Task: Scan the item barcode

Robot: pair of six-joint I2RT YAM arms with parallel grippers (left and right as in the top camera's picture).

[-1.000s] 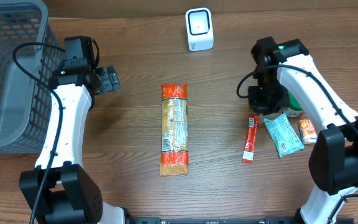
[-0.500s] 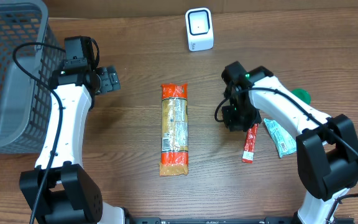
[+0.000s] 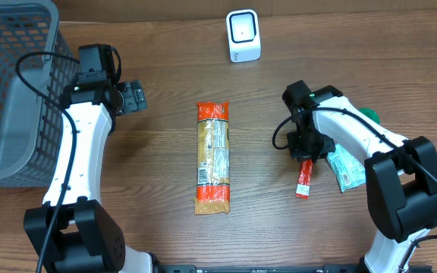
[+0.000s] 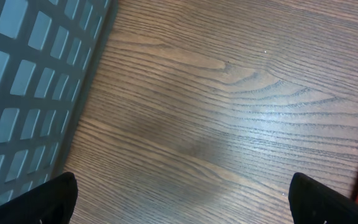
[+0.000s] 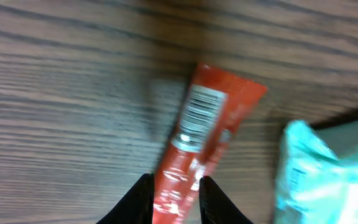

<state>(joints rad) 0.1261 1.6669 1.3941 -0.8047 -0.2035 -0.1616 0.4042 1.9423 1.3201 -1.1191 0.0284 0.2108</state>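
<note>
A red stick packet (image 3: 303,180) lies flat on the wooden table at the right, its white barcode label (image 5: 199,113) facing up. My right gripper (image 3: 306,152) is low over the packet's upper end. In the right wrist view, this gripper (image 5: 174,184) has its two dark fingers standing on either side of the red packet (image 5: 211,118), close to its edges, slightly open. The white scanner (image 3: 243,36) stands at the back centre. My left gripper (image 3: 133,97) hovers wide open at the left with nothing in it, and only bare wood shows between its fingertips (image 4: 55,199).
A long orange package (image 3: 212,158) lies lengthwise at the table's middle. A teal packet (image 3: 346,168) lies just right of the red one, with a green object (image 3: 368,115) behind the right arm. A grey mesh basket (image 3: 6,91) fills the far left corner.
My right gripper swung left from the packets at the right, then settled back over the red stick packet's upper end, its fingers parting a little. The left arm has not moved.
</note>
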